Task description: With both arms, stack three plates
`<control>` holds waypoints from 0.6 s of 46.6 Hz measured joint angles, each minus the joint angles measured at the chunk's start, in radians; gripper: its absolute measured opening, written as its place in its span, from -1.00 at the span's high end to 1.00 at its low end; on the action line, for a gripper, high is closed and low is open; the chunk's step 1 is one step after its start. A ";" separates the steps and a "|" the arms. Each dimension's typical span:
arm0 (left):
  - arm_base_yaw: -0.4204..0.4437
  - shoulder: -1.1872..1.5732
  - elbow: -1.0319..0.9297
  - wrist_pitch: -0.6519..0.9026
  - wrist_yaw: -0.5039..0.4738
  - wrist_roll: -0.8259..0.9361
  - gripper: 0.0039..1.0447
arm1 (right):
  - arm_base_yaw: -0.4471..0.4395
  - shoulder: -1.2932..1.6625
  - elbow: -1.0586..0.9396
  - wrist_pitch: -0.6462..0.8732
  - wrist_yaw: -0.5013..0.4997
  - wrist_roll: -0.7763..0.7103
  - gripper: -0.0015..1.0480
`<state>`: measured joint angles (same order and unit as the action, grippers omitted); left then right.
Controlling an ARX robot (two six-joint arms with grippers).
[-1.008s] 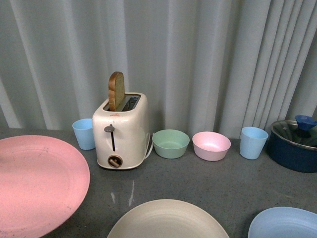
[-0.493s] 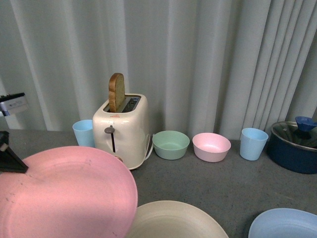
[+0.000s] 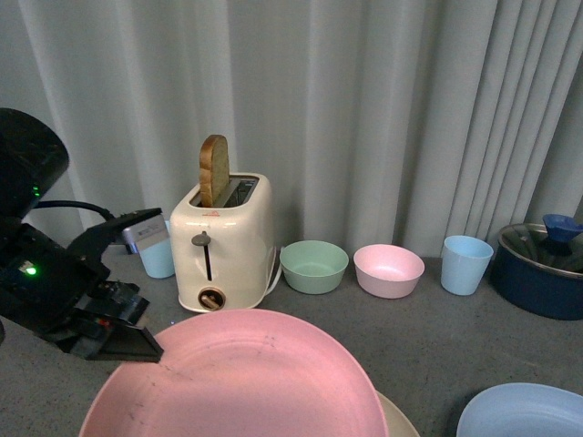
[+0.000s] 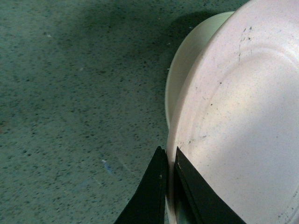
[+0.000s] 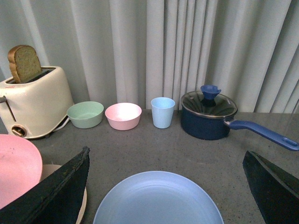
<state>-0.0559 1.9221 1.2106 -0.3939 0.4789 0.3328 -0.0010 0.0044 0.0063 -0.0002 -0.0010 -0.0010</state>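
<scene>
My left gripper (image 3: 137, 346) is shut on the left rim of the pink plate (image 3: 246, 382) and holds it in the air over the cream plate (image 3: 401, 421), which shows only as a sliver beneath. In the left wrist view the black fingers (image 4: 159, 186) pinch the pink plate's (image 4: 238, 121) edge, with the cream plate (image 4: 187, 56) under it. The light blue plate (image 3: 524, 411) lies on the table at the front right. In the right wrist view my right gripper (image 5: 166, 186) is open, its jaws wide apart either side of the light blue plate (image 5: 156, 200).
A cream toaster (image 3: 223, 241) with a bread slice stands at the back, a blue cup (image 3: 157, 255) beside it. A green bowl (image 3: 313, 264), a pink bowl (image 3: 389, 269), another blue cup (image 3: 465, 262) and a lidded blue pot (image 3: 542, 269) line the back right.
My left arm has come into view and carried the pink plate rightwards from the left edge until it hangs over the cream plate, covering most of it.
</scene>
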 joint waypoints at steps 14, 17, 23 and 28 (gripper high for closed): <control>-0.101 0.014 -0.010 0.074 -0.034 -0.080 0.94 | 0.000 0.000 0.000 0.000 0.000 0.000 -0.86; -0.116 0.028 -0.010 0.088 -0.042 -0.092 0.94 | 0.000 0.000 0.000 0.000 0.000 0.000 -0.86; -0.137 0.061 -0.010 0.114 -0.067 -0.109 0.94 | 0.000 0.000 0.000 0.000 0.000 0.000 -0.86; -0.143 0.085 -0.010 0.136 -0.080 -0.124 0.94 | 0.000 0.000 0.000 0.000 0.000 0.000 -0.86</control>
<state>-0.1993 2.0071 1.2003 -0.2577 0.3988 0.2085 -0.0010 0.0044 0.0063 -0.0002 -0.0010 -0.0010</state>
